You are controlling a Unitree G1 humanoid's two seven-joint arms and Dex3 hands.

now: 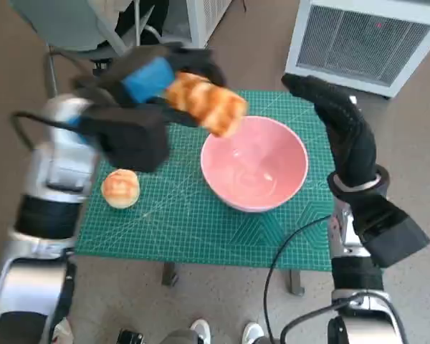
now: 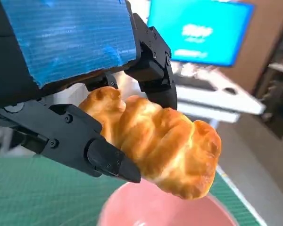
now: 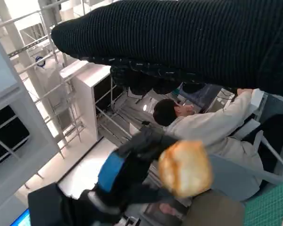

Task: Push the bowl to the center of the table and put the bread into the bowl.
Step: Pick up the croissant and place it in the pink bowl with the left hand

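Note:
My left hand [image 1: 147, 86] holds a long golden twisted bread [image 1: 206, 104] in the air, just over the far left rim of the pink bowl [image 1: 254, 163]. The left wrist view shows its black fingers [image 2: 99, 155] gripping the bread [image 2: 165, 146] above the bowl's rim [image 2: 155, 207]. The empty bowl stands near the middle of the green mat [image 1: 179, 215]. A round bun [image 1: 120, 188] lies on the mat at the left. My right hand [image 1: 340, 122] is raised to the right of the bowl, fingers stretched out, holding nothing. The right wrist view shows the bread [image 3: 186, 167] end-on in the left hand [image 3: 127, 174].
A white grilled appliance [image 1: 365, 43] stands on the floor beyond the table's far right corner. A chair [image 1: 79, 29] sits at the far left. A person's shoes [image 1: 226, 332] show at the table's near edge. A seated person [image 3: 203, 127] appears in the right wrist view.

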